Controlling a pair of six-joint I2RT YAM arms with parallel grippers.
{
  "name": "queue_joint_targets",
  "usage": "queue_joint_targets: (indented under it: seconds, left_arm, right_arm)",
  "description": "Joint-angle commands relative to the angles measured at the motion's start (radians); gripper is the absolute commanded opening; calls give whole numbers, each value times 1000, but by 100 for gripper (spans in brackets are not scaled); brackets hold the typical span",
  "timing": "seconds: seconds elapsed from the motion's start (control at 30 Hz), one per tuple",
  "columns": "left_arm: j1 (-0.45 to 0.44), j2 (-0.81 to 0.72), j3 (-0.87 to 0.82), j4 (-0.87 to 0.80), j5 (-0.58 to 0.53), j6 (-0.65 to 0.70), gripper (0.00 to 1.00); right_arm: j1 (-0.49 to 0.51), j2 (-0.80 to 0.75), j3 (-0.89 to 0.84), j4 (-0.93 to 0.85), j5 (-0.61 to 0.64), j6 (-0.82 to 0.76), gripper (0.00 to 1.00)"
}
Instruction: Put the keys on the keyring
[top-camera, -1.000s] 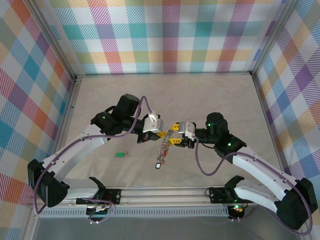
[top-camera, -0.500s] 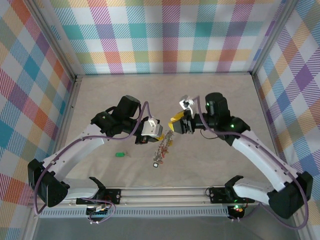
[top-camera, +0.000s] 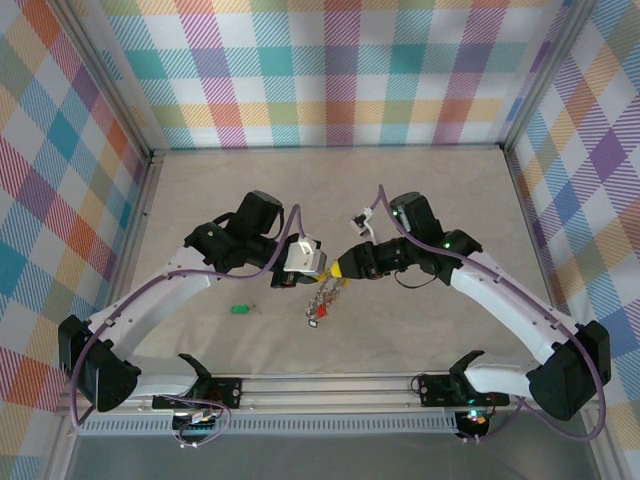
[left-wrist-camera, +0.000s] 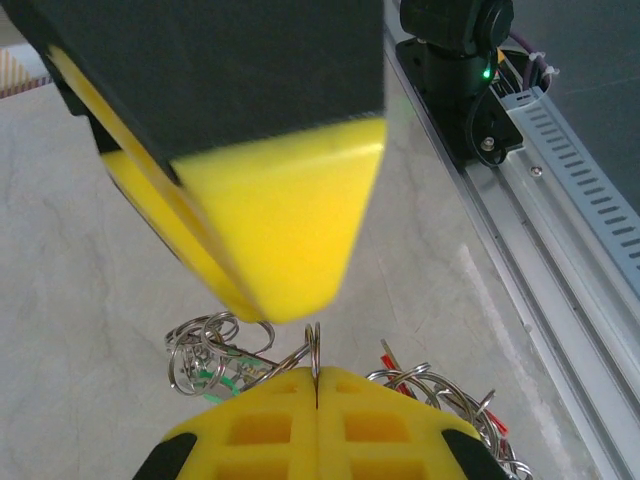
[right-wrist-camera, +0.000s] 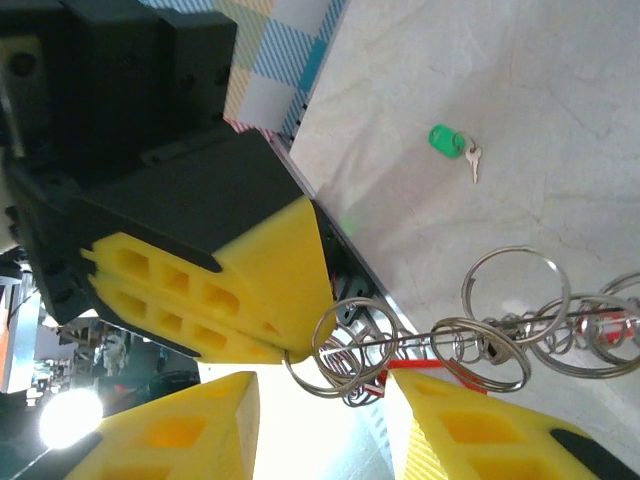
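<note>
- Hanging from my left claw (top-camera: 324, 268), the keyring (top-camera: 322, 290) droops above the middle of the table (top-camera: 430, 200), between my two wrists.
- Its keys (top-camera: 317, 308) dangle in a bunch below the wire, with red and white tags at the lowest end; the tags are too small for me to read any writing on them.
- From my left wrist I see small split rings (left-wrist-camera: 205, 350) gathered on either side of the thin wire, with a bit of green tag on the left and red on the right.
- My left claw is clenched: the two yellow pads (left-wrist-camera: 270, 420) meet flat, and the ring's wire stands pinched in the seam between them.
- My right claw (right-wrist-camera: 322, 395) is partly open, its yellow fingers (right-wrist-camera: 470, 430) a little apart; the wire and a cluster of rings pass through the gap, and I cannot tell whether either finger touches them.
- The tips of both claws nearly meet, nose to nose, just above the bunch.
- One green-tagged key (top-camera: 238, 308) lies by itself on the table, well to the left of the keyring, under my left arm (top-camera: 170, 290).
- My left arm curves up from its base at the near left and bends inward; my right arm (top-camera: 500, 300) mirrors it from the near right, wrist turned toward the left one.
</note>
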Motion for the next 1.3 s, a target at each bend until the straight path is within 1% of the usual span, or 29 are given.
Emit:
queue_joint_targets:
  seconds: [0.0,0.13,0.27,0.3,0.43,0.6,0.7,0.8,0.9,0.97,1.0,1.03,1.13,1.2,1.27]
  left_arm:
    - [5,-20,9,38,35,15,0]
    - [5,-26,17,35,35,9,0]
    - [5,-27,16,31,34,16,0]
    - [5,-27,16,26,28,17,0]
    - [5,-34,6,21,29,20,0]
    - [5,-39,6,17,38,16,0]
    - [4,-39,6,19,50,21,0]
    - [5,-45,4,20,51,13,0]
    - [5,-51,2,26,69,5,0]
    - [5,-54,1,29,84,4,0]
    - [5,-53,0,29,84,2,0]
    - [5,-56,0,29,87,-3,0]
    - [5,-56,3,26,96,-13,0]
    - [5,-45,17,18,99,-27,0]
    - [5,-39,26,14,100,-41,0]
  right_arm:
    - [32,31,43,-49,38,5,38]
    - [47,56,54,-42,70,-3,36]
    - [48,56,57,-30,58,-15,32]
    - [48,50,57,-26,54,-15,32]
    - [40,28,59,-26,13,-24,41]
    - [-1,-4,38,-33,15,-31,40]
    - [-23,-33,26,-34,24,-62,40]
    - [-56,-89,-31,30,36,-83,41]
    - [-49,-159,-97,73,119,-227,38]
    - [-20,-217,-144,106,234,-352,41]
    - [-7,-240,-163,130,273,-407,42]
    - [-1,-257,-173,149,286,-453,42]
    - [4,-272,-145,149,352,-480,45]
    - [3,-254,-111,107,290,-547,47]
    - [6,-259,-128,123,223,-635,46]
